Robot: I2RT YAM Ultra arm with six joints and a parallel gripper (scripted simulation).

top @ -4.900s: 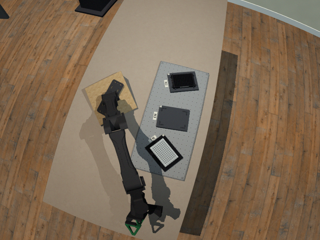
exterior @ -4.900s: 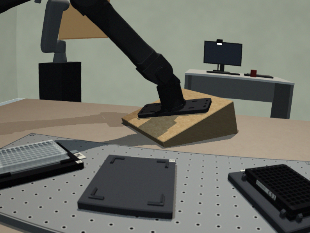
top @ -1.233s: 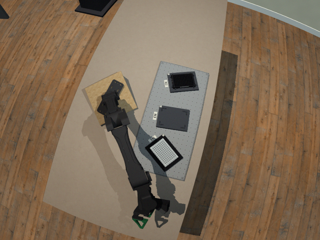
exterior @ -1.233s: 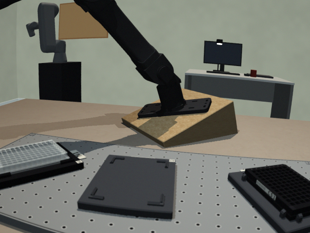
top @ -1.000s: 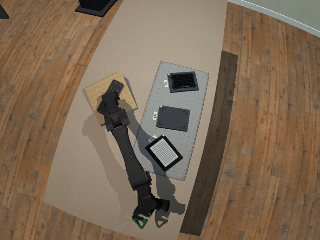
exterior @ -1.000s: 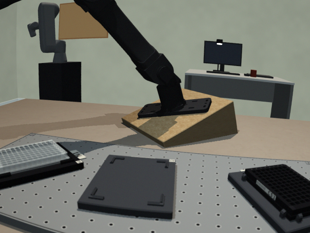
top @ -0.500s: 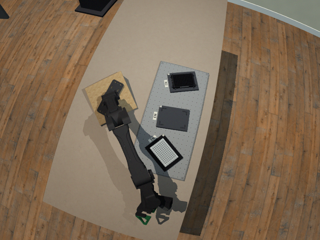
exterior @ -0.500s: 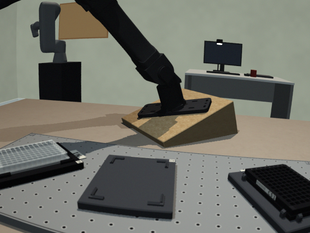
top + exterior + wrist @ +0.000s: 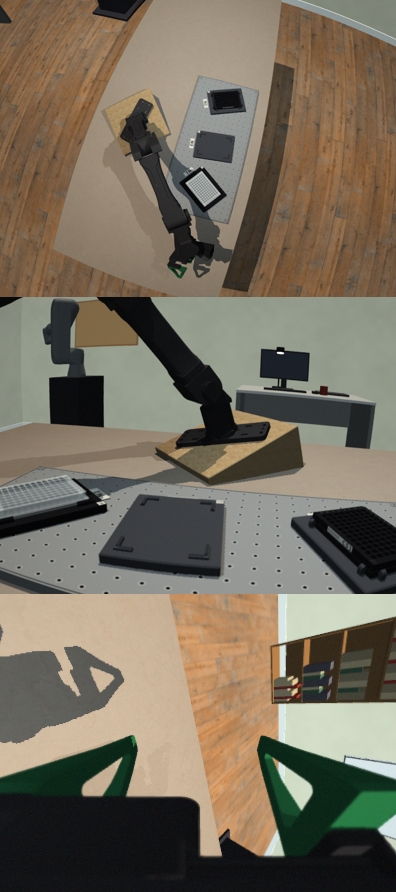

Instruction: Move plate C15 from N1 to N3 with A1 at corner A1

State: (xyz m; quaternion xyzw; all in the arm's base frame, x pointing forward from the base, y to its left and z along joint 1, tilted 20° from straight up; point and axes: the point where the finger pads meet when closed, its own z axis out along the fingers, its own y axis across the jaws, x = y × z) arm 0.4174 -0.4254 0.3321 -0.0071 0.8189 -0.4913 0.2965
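Observation:
The clear 96-well plate C15 (image 9: pixel 202 188) sits on the black nest N1 (image 9: pixel 188 179), turned at an angle on the grey deck; it also shows at the left of the exterior view (image 9: pixel 38 493). The empty dark landing nest N3 (image 9: pixel 214 146) lies in the deck's middle, with corner locators (image 9: pixel 164 531). The black plate C51 (image 9: pixel 226 99) (image 9: pixel 354 536) sits on nest N2 at the far end. My gripper (image 9: pixel 179 270) (image 9: pixel 197 742) with green fingers is open and empty. It hangs over the table's near end, well away from the deck.
The arm's base stands on a tilted wooden wedge (image 9: pixel 236 452) left of the perforated deck (image 9: pixel 212 148). The table edge and wooden floor (image 9: pixel 235 694) lie just beyond the fingers. A desk with a monitor (image 9: pixel 284 365) stands in the background.

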